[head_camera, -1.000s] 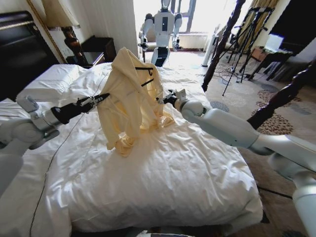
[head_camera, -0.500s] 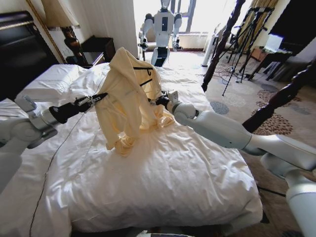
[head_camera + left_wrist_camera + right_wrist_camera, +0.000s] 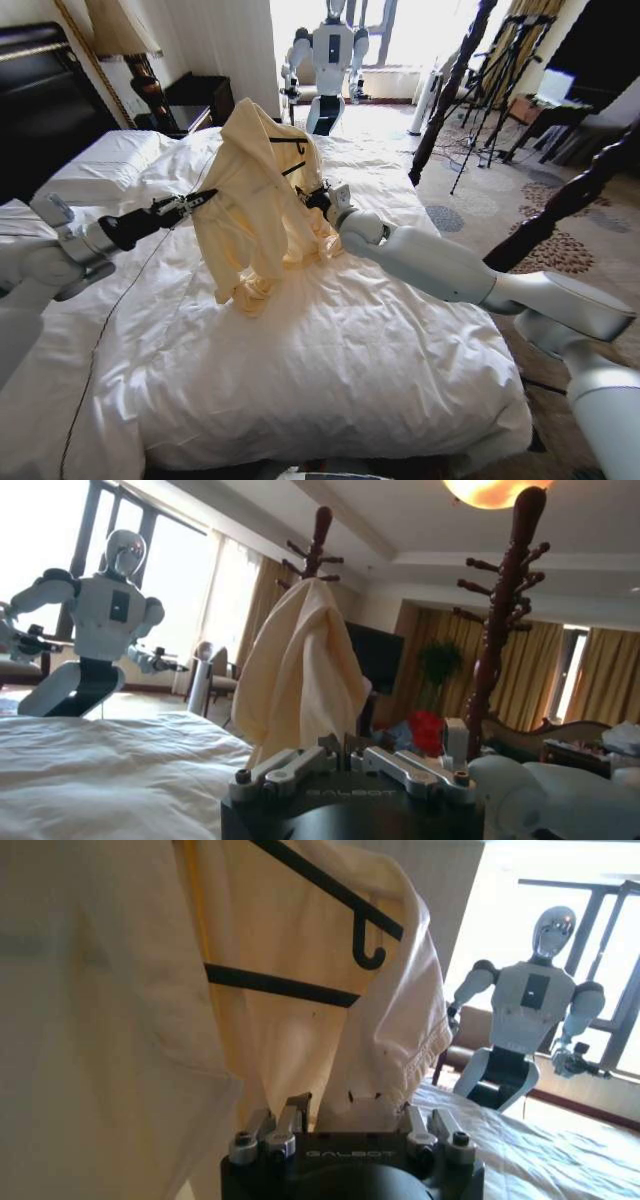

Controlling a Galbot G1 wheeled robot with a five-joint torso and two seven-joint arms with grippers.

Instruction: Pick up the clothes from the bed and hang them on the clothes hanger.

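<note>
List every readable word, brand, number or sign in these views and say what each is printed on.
"GALBOT": on the dark housing of the left end effector, in its wrist view, faint.
"GALBOT": on the dark housing of the right end effector, in its wrist view.
The clothes, the clothes hanger and the bed carry no readable text.

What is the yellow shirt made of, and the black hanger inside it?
The yellow shirt looks like thin, soft cloth, maybe cotton: it droops in loose folds and crumples where it meets the bed. The clothes hanger looks like hard dark metal or plastic, I can't tell which: its thin bars stay straight and end in a curled hook.
</note>
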